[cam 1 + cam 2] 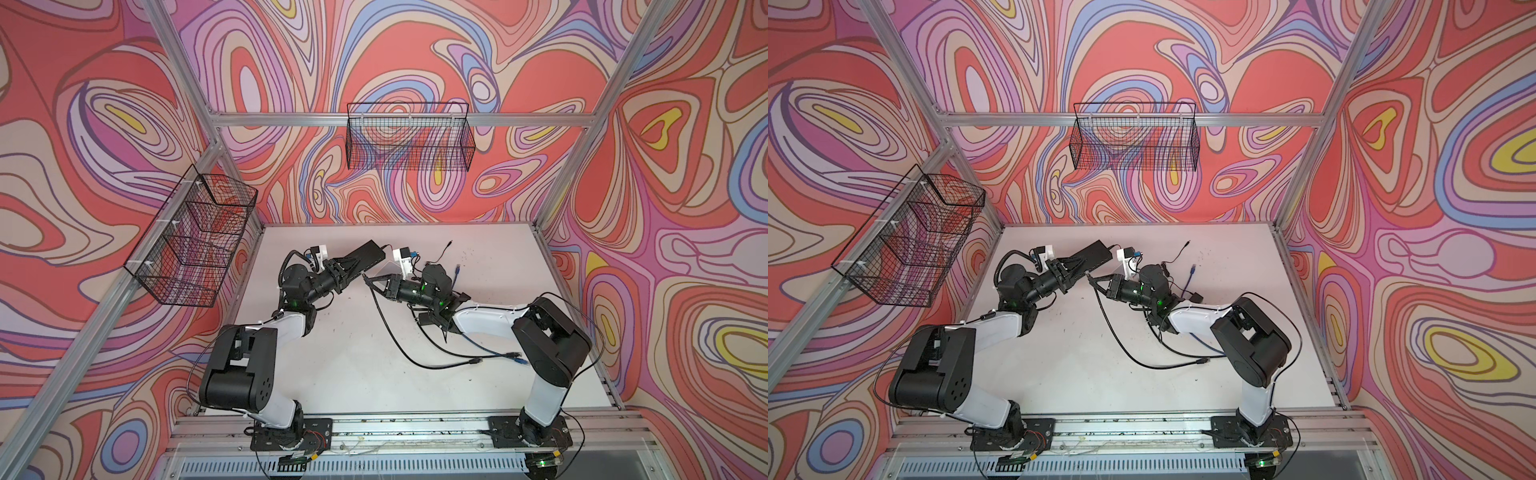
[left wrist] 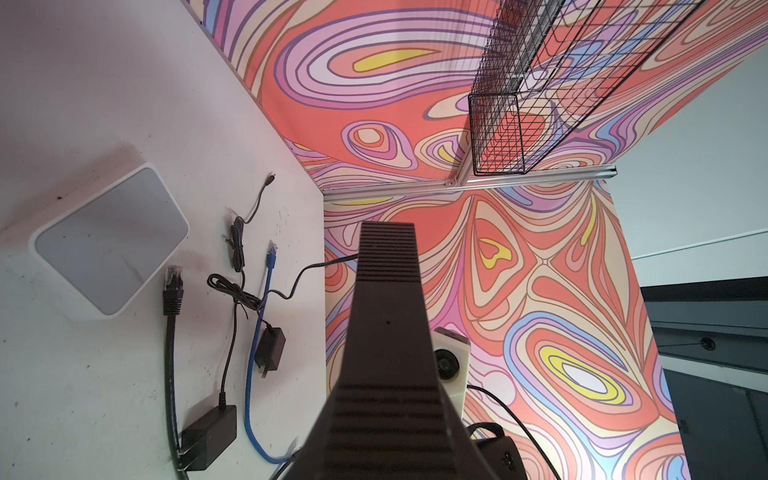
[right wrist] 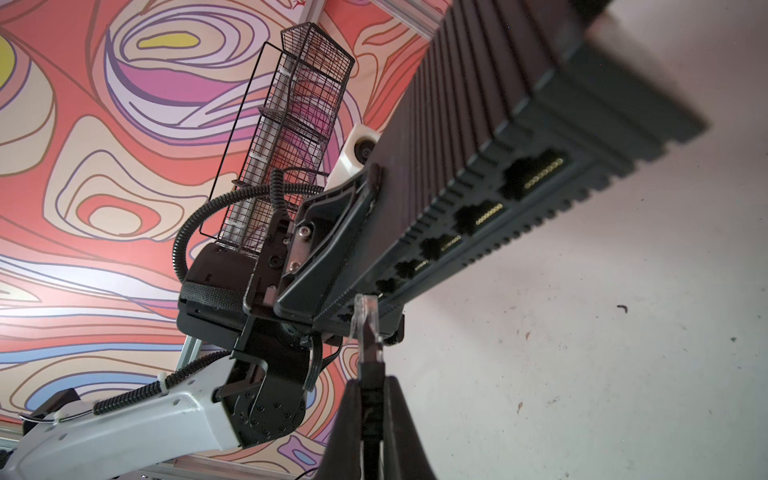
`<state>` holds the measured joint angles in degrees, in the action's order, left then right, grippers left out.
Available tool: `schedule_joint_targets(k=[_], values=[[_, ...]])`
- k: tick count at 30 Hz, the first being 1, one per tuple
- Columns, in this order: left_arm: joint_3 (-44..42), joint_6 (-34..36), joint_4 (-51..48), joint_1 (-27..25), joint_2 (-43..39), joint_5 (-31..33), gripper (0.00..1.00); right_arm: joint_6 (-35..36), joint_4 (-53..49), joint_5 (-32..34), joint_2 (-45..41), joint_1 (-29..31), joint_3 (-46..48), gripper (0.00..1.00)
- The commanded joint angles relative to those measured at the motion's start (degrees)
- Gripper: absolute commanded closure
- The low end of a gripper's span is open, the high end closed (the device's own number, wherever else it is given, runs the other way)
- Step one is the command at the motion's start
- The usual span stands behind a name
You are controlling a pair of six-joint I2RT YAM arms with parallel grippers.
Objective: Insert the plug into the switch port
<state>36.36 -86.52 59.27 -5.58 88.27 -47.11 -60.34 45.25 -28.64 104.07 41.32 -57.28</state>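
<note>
The switch (image 1: 362,257) (image 1: 1094,254) is a long black ribbed box held up off the table, with my left gripper (image 1: 345,270) (image 3: 324,257) shut on one end. A row of ports (image 3: 478,216) runs along its front face. In the left wrist view the switch (image 2: 388,316) hides the fingers. My right gripper (image 1: 374,284) (image 3: 370,386) is shut on a black cable just behind its clear plug (image 3: 365,320) (image 1: 365,275). The plug's tip sits against the port row at the end near the left gripper. I cannot tell whether it is inside a port.
A white box (image 2: 110,241), a blue cable (image 2: 253,374), two black power adapters (image 2: 208,436) and another black plug (image 2: 172,286) lie on the white table (image 1: 332,365). The held cable trails across the table (image 1: 399,340). Wire baskets (image 1: 409,137) (image 1: 191,237) hang on the walls.
</note>
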Motion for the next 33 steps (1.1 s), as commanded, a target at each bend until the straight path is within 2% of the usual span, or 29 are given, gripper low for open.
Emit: schedule_joint_targets(k=[1,14,33], values=[[-0.39,-1.01,6.04,-0.13,-0.04,-1.05,0.95,-0.35,1.45,-0.31,1.04,-0.28,-0.69,1.00],[-1.02,-3.59,11.10,-0.11,1.83,-1.14,0.95,-1.00,2.22,-0.76,1.96,-0.41,-1.08,1.00],[-1.72,-3.48,11.36,-0.30,1.07,-1.87,0.95,-2.22,3.17,-1.68,3.34,-0.53,-3.43,1.00]])
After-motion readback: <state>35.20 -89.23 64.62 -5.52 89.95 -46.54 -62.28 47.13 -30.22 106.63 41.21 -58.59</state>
